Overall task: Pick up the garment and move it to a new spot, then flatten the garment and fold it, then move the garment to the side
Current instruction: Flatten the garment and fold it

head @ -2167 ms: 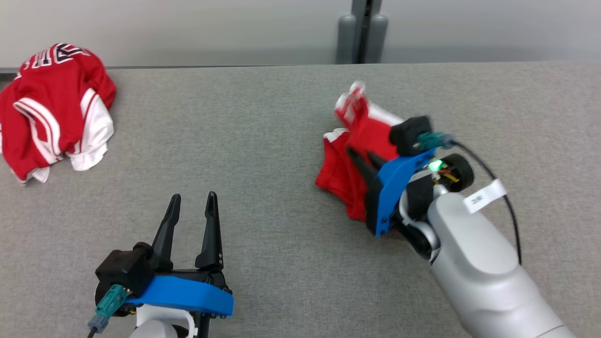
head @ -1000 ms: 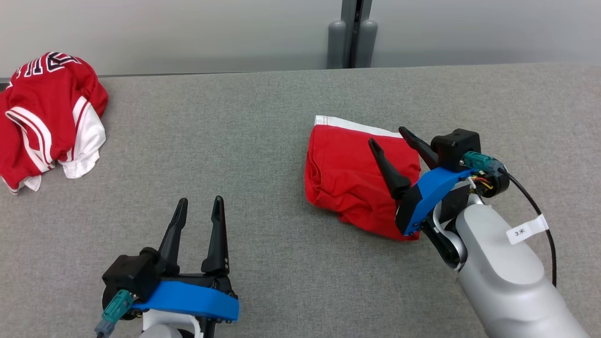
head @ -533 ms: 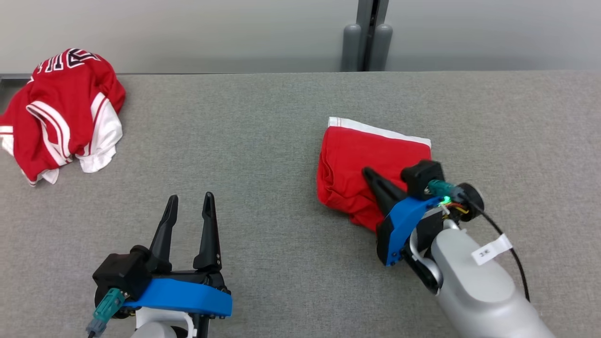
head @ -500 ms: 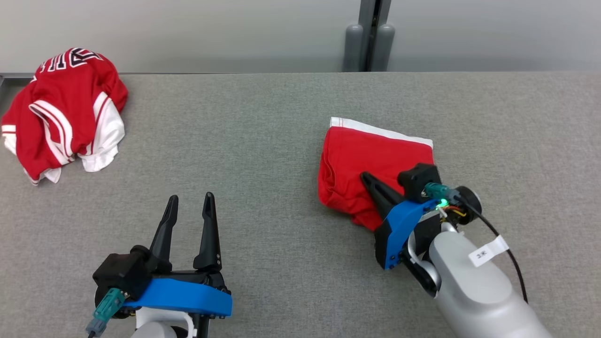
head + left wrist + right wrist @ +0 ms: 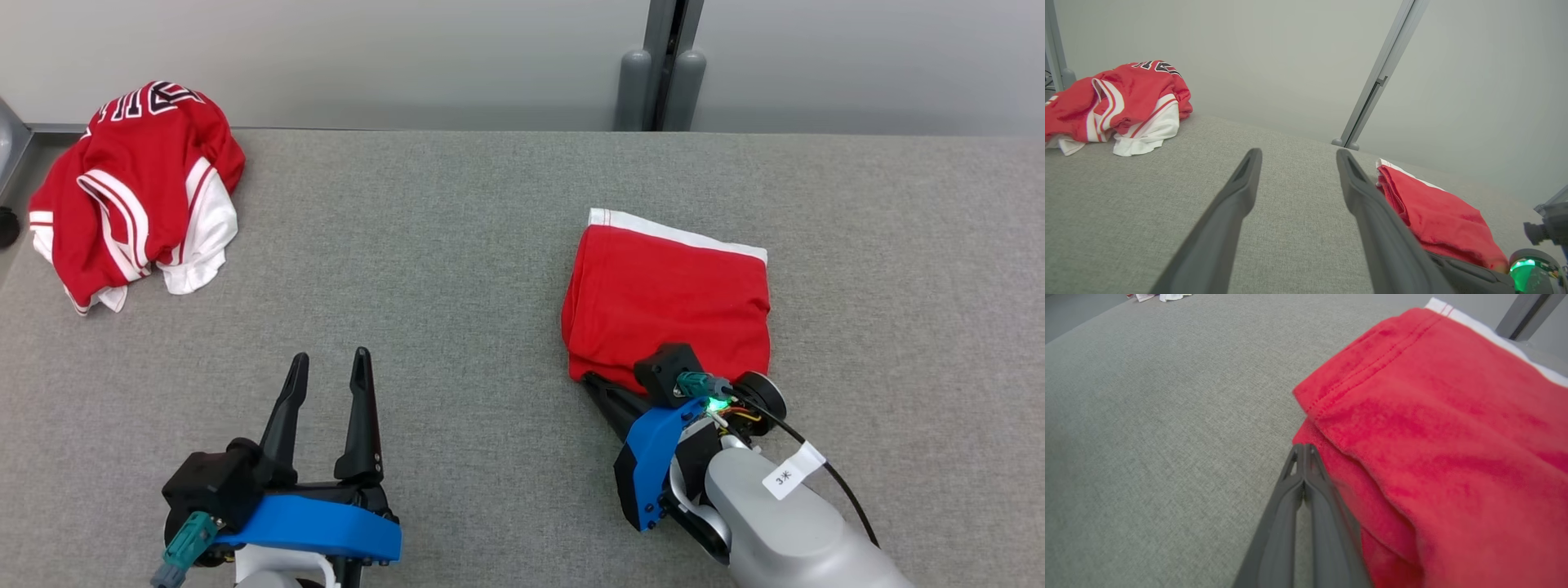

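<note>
Closing after the fold
Right fingers [image 5: 608, 398], almost shut above the garment [image 5: 669, 298] a second earlier, were clenched at its near-left corner; it lay folded right of the desk's [image 5: 424, 245] middle, probably awaiting only the sideways move. Left fingers [image 5: 360, 416] stayed released.

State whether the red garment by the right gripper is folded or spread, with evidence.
Folded: the red garment lies as a compact rectangle, with stacked layers showing along its edge.
</note>
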